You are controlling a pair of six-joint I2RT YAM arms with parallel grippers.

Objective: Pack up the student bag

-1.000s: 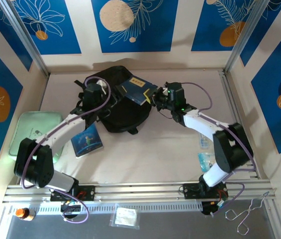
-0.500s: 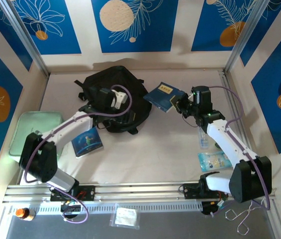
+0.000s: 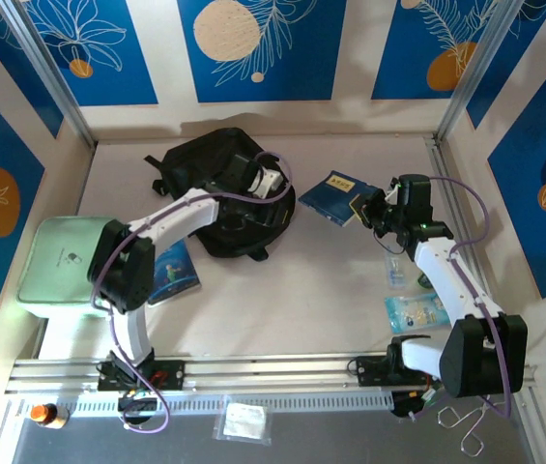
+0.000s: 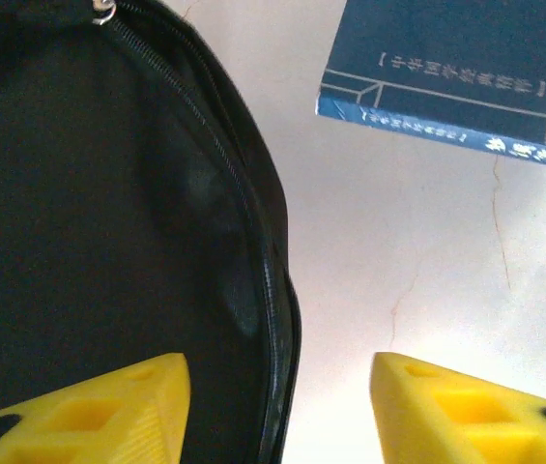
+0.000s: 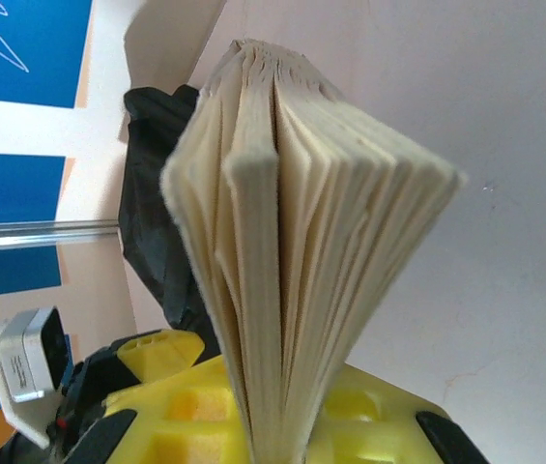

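Item: student bag [image 3: 200, 162], black, lying flat at the far middle of the surface [image 3: 301, 280], zip edge facing right. Beside it: left hand [image 3: 271, 184], fingers apart and empty, poised at that edge, probably to open it. Further right: right hand [image 3: 367, 205] clamped on a blue book [image 3: 335, 193], apparently ready for insertion.

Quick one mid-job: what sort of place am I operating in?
Probably a robot test cell: a tabletop boxed in by blue printed panels, aluminium frame posts, and a mounting rail along the near edge.
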